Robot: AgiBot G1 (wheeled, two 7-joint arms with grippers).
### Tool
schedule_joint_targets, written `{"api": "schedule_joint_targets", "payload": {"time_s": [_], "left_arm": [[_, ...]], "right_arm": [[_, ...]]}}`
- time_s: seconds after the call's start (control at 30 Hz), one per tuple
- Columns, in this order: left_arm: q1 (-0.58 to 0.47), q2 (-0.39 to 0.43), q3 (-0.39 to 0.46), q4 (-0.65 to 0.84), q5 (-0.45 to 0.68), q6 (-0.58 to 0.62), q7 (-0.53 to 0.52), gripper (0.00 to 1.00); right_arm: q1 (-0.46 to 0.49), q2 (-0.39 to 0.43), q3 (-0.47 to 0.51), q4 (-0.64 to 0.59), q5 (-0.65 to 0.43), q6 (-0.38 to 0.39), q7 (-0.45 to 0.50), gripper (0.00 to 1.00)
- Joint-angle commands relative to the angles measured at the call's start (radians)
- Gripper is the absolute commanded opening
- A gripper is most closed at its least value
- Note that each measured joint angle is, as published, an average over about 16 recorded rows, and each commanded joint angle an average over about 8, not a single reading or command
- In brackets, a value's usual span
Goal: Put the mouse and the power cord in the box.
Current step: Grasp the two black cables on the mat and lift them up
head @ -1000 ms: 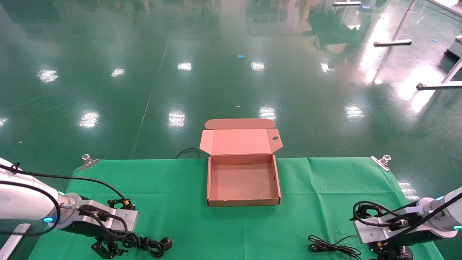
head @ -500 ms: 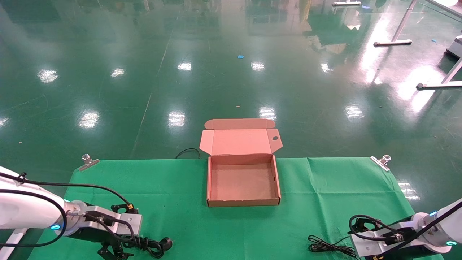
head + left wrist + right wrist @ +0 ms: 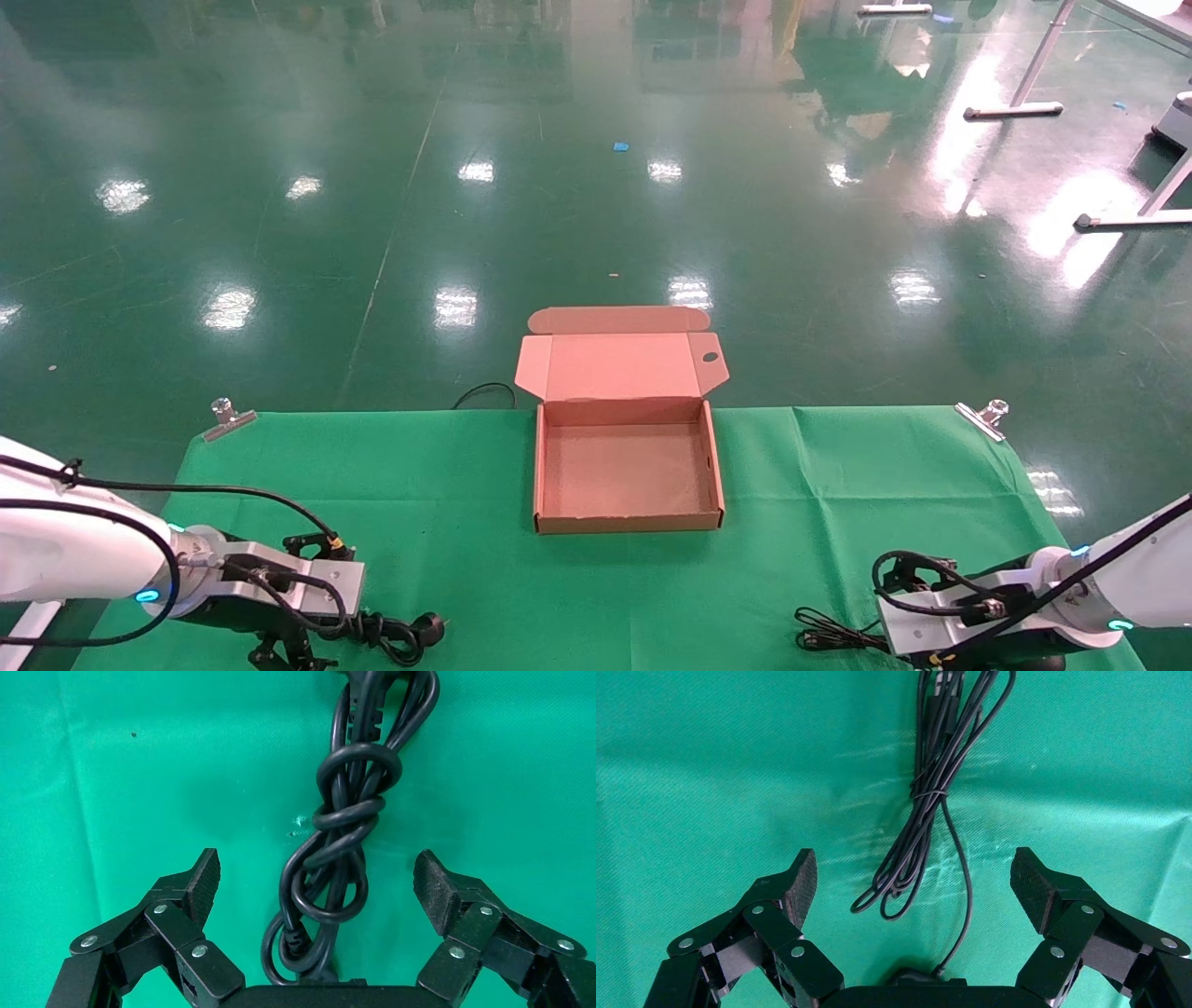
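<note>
The power cord (image 3: pixel 402 637), a thick black knotted bundle with a round plug, lies on the green cloth at the near left. In the left wrist view my left gripper (image 3: pixel 316 881) is open, one finger on each side of the power cord (image 3: pixel 346 829). At the near right lies the mouse's thin wire bundle (image 3: pixel 833 637). My right gripper (image 3: pixel 912 881) is open above the wire bundle (image 3: pixel 926 804). Only a sliver of the mouse (image 3: pixel 914 976) shows, under the palm. The brown box (image 3: pixel 629 522) sits open and empty mid-table, its lid (image 3: pixel 619 365) folded back.
Metal clips (image 3: pixel 228 417) (image 3: pixel 982 415) pin the green cloth (image 3: pixel 447 503) at the far corners. The near table edge lies just below both arms. Table legs (image 3: pixel 1015 110) stand on the floor far to the right.
Both arms have sunk lower and toward the near edge. The right wrist has also shifted left, closer to the wire bundle. The cord, wire and box have not moved.
</note>
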Motion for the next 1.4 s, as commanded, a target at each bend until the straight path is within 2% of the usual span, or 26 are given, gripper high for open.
{"api": "schedule_joint_targets", "payload": {"time_s": [0.03,0.47,0.5,0.57,0.73,0.77,0.8,1.4], "left_arm": [[0.002,-0.001,-0.001,0.003,-0.002,-0.001,-0.003,1.00],[0.005,-0.007,-0.007,-0.002,-0.009,-0.003,0.003,1.00],[0.005,-0.007,-0.006,-0.003,-0.009,-0.004,0.005,0.94],[0.005,-0.007,-0.005,-0.004,-0.007,-0.005,0.009,0.75],[0.005,-0.005,-0.002,-0.009,-0.003,-0.006,0.021,0.12],[0.005,-0.005,-0.002,-0.010,-0.003,-0.006,0.022,0.05],[0.006,-0.005,-0.002,-0.010,-0.003,-0.006,0.023,0.01],[0.005,-0.005,-0.002,-0.010,-0.002,-0.006,0.020,0.00]], "right_arm": [[-0.002,-0.004,0.001,-0.002,0.002,0.008,0.001,1.00],[-0.009,-0.017,-0.002,-0.009,-0.003,0.043,0.004,1.00],[-0.009,-0.017,-0.002,-0.009,-0.003,0.044,0.004,0.97],[-0.009,-0.017,-0.002,-0.009,-0.003,0.046,0.004,0.79],[-0.011,-0.018,0.000,-0.010,-0.001,0.051,0.004,0.17],[-0.011,-0.018,0.000,-0.011,0.000,0.052,0.004,0.07],[-0.011,-0.018,0.000,-0.011,0.000,0.052,0.004,0.02],[-0.011,-0.018,0.000,-0.010,0.000,0.050,0.004,0.00]]}}
